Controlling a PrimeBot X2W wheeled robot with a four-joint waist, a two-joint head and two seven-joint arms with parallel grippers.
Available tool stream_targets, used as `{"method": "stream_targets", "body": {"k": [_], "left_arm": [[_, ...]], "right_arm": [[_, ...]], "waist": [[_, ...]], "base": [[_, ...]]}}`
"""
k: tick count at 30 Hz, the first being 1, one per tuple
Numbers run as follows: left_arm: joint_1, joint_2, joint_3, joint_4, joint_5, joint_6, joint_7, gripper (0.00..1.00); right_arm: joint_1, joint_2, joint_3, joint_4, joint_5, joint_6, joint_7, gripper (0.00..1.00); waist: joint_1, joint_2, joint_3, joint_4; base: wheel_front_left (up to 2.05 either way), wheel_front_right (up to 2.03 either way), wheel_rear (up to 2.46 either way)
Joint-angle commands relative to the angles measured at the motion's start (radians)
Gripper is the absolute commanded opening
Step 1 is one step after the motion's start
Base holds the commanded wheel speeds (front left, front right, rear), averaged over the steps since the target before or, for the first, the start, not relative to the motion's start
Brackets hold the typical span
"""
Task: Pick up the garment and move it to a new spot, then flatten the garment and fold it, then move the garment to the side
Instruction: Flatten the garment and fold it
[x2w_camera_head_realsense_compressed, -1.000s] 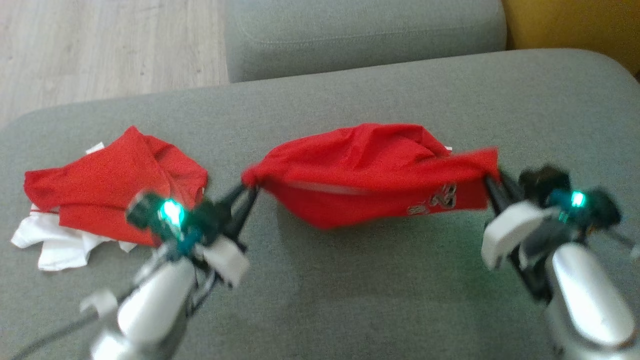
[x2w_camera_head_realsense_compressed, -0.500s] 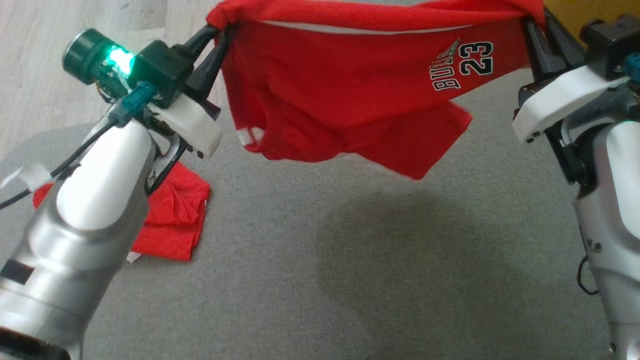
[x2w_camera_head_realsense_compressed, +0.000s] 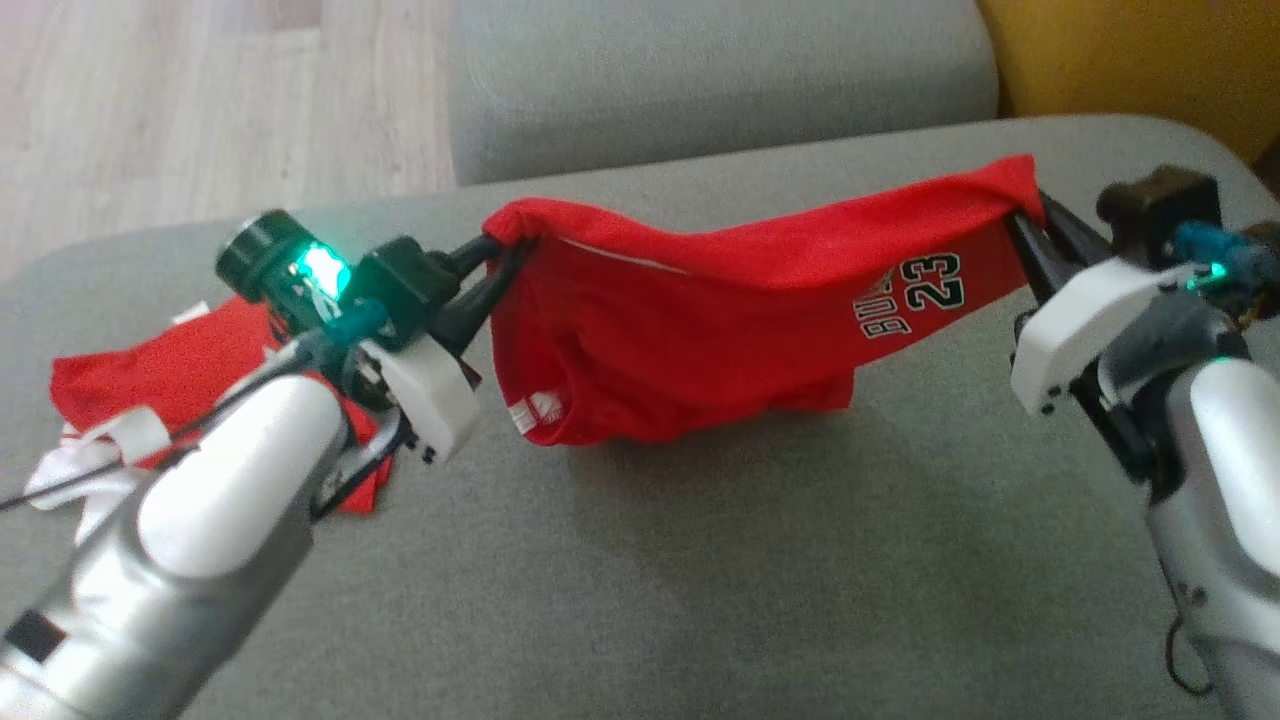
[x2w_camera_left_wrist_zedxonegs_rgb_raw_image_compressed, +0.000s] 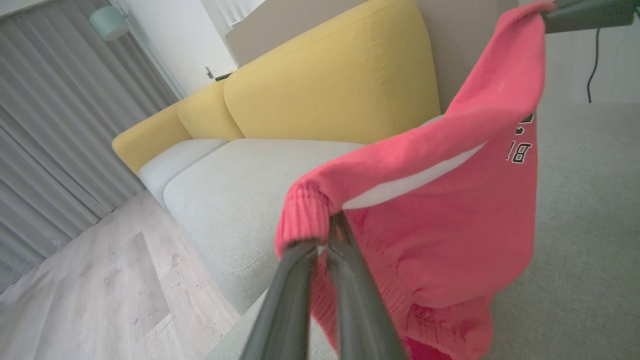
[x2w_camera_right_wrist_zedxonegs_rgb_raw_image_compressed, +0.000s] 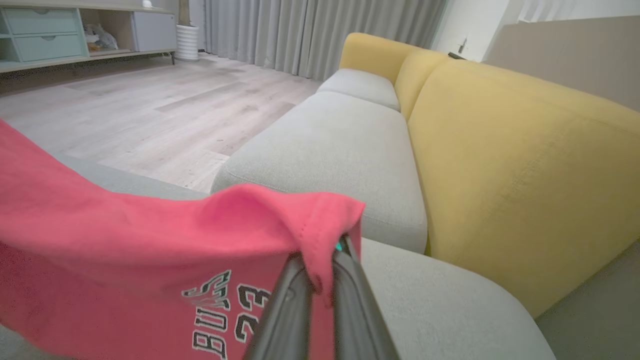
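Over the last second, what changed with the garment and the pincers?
The red garment went from bunched low on the grey cushion to lifted and spread, hanging between the left pincer and right pincer; it looked higher half a second ago, but the head camera shifted too. Nothing grasped or released. Unchanged: both pincers shut on its top corners; red-and-white pile at the left.

Left arm (x2w_camera_head_realsense_compressed: 220, 520): rounded silver-grey shell, white bracket (x2w_camera_head_realsense_compressed: 425, 400), dark cylinder with green light (x2w_camera_head_realsense_compressed: 265, 265), teal plug (x2w_camera_head_realsense_compressed: 350, 322), thin black cable (x2w_camera_head_realsense_compressed: 200, 398). Right arm (x2w_camera_head_realsense_compressed: 1220, 470): same silver shell, white bracket, teal plug. Fingers (x2w_camera_left_wrist_zedxonegs_rgb_raw_image_compressed: 282, 305) were long, slim, dark.
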Motion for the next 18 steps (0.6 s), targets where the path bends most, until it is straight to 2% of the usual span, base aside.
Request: {"method": "stream_targets", "body": {"k": [1,5,7,9,14,18], "left_arm": [[-0.105,0.055,0.028,-0.039,-0.022,0.002,0.018,0.00],[-0.235,0.093,-0.018,-0.018,-0.071,0.002,0.039,0.00],[-0.382,0.106,-0.015,0.039,-0.096,0.002,0.007,0.00],[-0.435,0.105,-0.007,0.069,-0.092,0.002,-0.014,0.00],[-0.689,0.059,0.029,0.241,-0.020,0.014,-0.137,0.00],[-0.798,0.005,0.042,0.377,0.021,0.043,-0.257,0.00]], "right_arm": [[-0.077,-0.013,0.015,-0.038,0.022,-0.001,0.019,0.00],[-0.207,-0.010,0.045,0.003,0.059,-0.001,0.048,0.00],[-0.360,0.022,0.046,0.079,0.094,-0.001,0.040,0.00],[-0.418,0.034,0.040,0.111,0.100,-0.001,0.025,0.00],[-0.706,0.091,-0.040,0.308,0.063,-0.001,-0.136,0.00],[-0.842,0.130,-0.113,0.481,-0.010,-0.001,-0.291,0.00]], "waist": [[0.0001,-0.0001,0.041,-0.007],[0.0001,-0.0001,0.137,-0.026],[0.0001,-0.0001,0.229,-0.044],[0.0001,-0.0001,0.259,-0.049],[0.0001,-0.0001,0.387,-0.067],[0.0001,-0.0001,0.431,-0.074]], "base": [[0.00,0.00,0.00],[0.00,0.00,0.00],[0.00,0.00,0.00],[0.00,0.00,0.00],[0.00,0.00,0.00],[0.00,0.00,0.00]]}}
